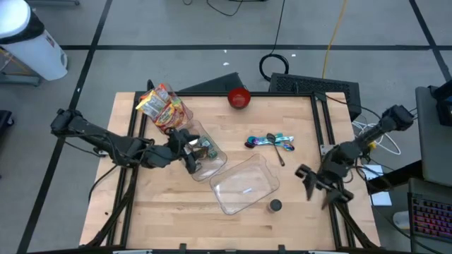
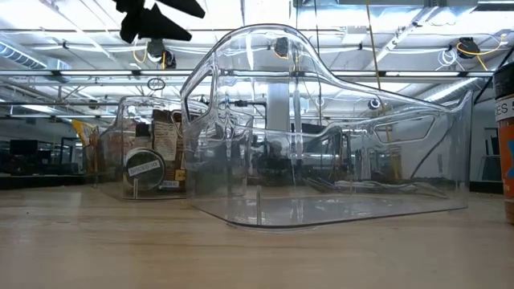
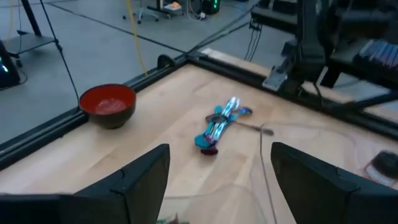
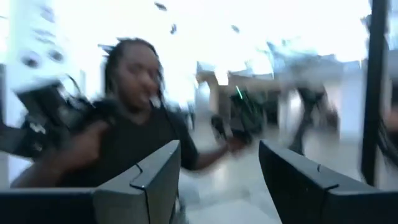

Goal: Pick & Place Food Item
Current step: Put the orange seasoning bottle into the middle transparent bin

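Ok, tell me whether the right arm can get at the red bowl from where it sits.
Probably yes: the right end effector is open at the table's right edge, and the wood toward the red bowl has only some spoons lying on it.

Almost nothing is reading clearly. Low view, right edge: an orange-and-white container (image 2: 506, 120) is showing partial letters "ES". Left of centre: a round jar lid (image 2: 144, 167) is carrying print too small to read. Snack bag (image 1: 161, 104) print is staying illegible.

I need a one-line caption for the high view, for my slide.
Left gripper open over a clear bin holding food packets; right gripper open at the table's right edge; second clear bin empty.
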